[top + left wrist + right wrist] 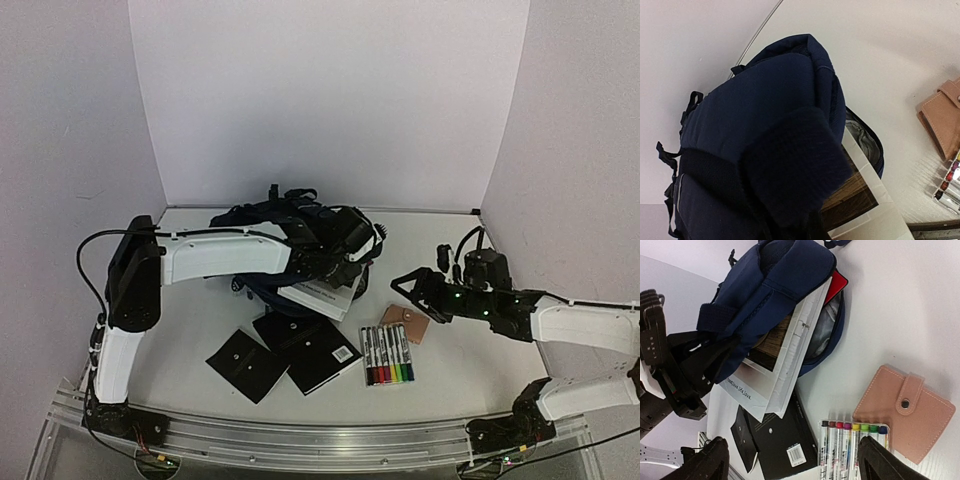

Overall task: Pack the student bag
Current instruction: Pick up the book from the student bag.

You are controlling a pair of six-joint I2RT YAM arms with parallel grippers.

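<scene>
a pack of coloured markers [387,356] lies between a tan snap wallet [407,323] and overlapping black notebooks [318,358].

White book [790,352]: one line of small dark print is carried near the cover's lower edge; the words cannot be made out.
Black notebook [780,435]: a white barcode sticker [796,454] is fixed at one corner; its digits cannot be read.

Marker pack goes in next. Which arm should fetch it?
Right. Its open end effector hovers just beside the marker pack and pink wallet, with nothing held. The left end effector is up against the student bag, where a white book sticks out of the opening.
</scene>
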